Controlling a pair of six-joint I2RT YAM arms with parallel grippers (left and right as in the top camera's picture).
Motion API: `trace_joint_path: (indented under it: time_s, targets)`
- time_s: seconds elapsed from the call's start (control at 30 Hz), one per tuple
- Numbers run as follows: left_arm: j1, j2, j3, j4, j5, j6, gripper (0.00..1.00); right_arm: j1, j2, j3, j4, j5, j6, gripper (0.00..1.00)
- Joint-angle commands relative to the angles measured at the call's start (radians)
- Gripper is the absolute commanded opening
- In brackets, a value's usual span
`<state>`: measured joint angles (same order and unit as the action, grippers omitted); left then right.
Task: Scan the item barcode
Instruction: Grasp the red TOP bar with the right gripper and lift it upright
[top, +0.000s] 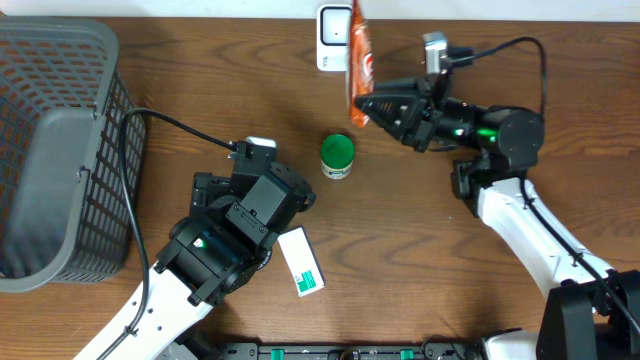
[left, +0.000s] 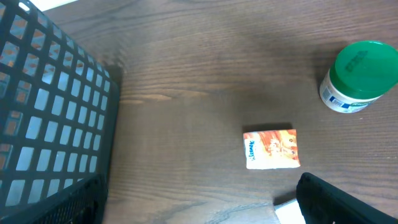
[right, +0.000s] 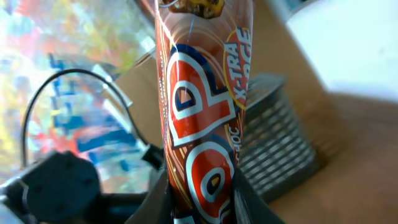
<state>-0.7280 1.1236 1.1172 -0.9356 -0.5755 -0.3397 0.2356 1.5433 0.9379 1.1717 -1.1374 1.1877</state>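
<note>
The orange-red snack packet (top: 359, 62) hangs above the surface (top: 430, 260) near its far edge, just beside the white scanner (top: 334, 37). The right tool (top: 362, 105) is clamped tight on the packet's lower end. A green-lidded jar (top: 337, 156) stands near the middle. The left tool (top: 270, 185) is spread wide and holds nothing, with the basket (top: 60, 150) at the left edge.

Orange snack pkt (top: 360, 60) beside white scanner (top: 330, 32)
</note>
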Motion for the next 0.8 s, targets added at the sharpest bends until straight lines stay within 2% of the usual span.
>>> trace_joint_path:
  time_s: [0.0,0.13,0.33,0.43,0.63,0.77]
  targets:
    - [0.003,-0.002,0.006,-0.003,-0.012,0.005,0.97,-0.01,-0.006,0.008,0.005,-0.095,0.122,0.01]
    - [0.003,-0.002,0.006,-0.003,-0.012,0.005,0.97,-0.031,-0.006,0.003,-0.013,-0.277,0.163,0.01]
    - [0.003,-0.002,0.006,-0.003,-0.012,0.005,0.97,-0.032,-0.006,-0.058,-0.031,-0.413,0.167,0.01]
    - [0.003,-0.002,0.006,-0.003,-0.012,0.005,0.97,-0.034,-0.006,-0.13,-0.192,-0.422,0.147,0.01]
    - [0.003,-0.002,0.006,-0.003,-0.012,0.005,0.97,-0.047,0.002,-0.275,-0.616,-0.423,-0.085,0.01]
    - [0.003,-0.002,0.006,-0.003,-0.012,0.005,0.97,-0.052,0.001,-0.327,-0.682,-0.424,-0.048,0.01]
